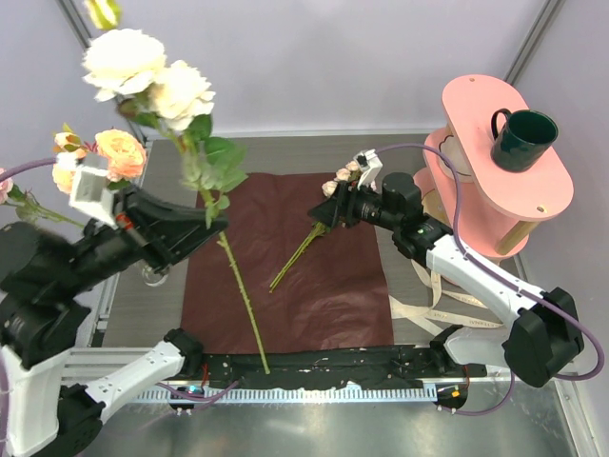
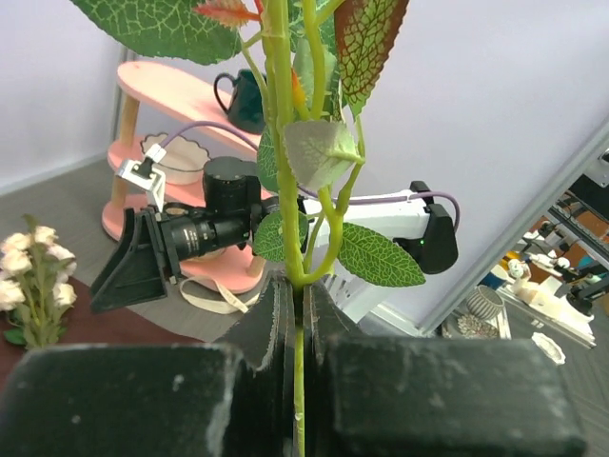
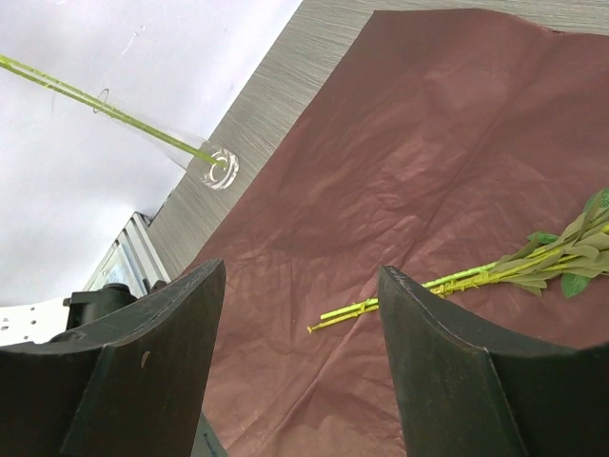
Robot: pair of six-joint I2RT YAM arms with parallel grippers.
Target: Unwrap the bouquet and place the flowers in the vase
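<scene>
The bouquet lies undone: its dark red paper (image 1: 314, 276) is spread flat on the table. My left gripper (image 1: 211, 225) is shut on the long stem of a cream rose (image 1: 143, 71), lifted above the paper; the stem (image 2: 298, 314) is pinched between its jaws. A small sprig of flowers (image 1: 306, 240) lies on the paper, its stems (image 3: 447, 283) just beyond my right gripper (image 3: 300, 278), which hovers open and empty. The clear vase (image 3: 220, 168) stands left of the paper, mostly hidden behind my left arm in the top view, holding peach roses (image 1: 107, 152).
A cream ribbon (image 1: 428, 307) lies loose at the paper's right edge. A pink three-tier shelf (image 1: 533, 190) stands at the back right with a dark green mug (image 1: 521, 139) on top. The right arm (image 2: 205, 228) reaches in over the paper.
</scene>
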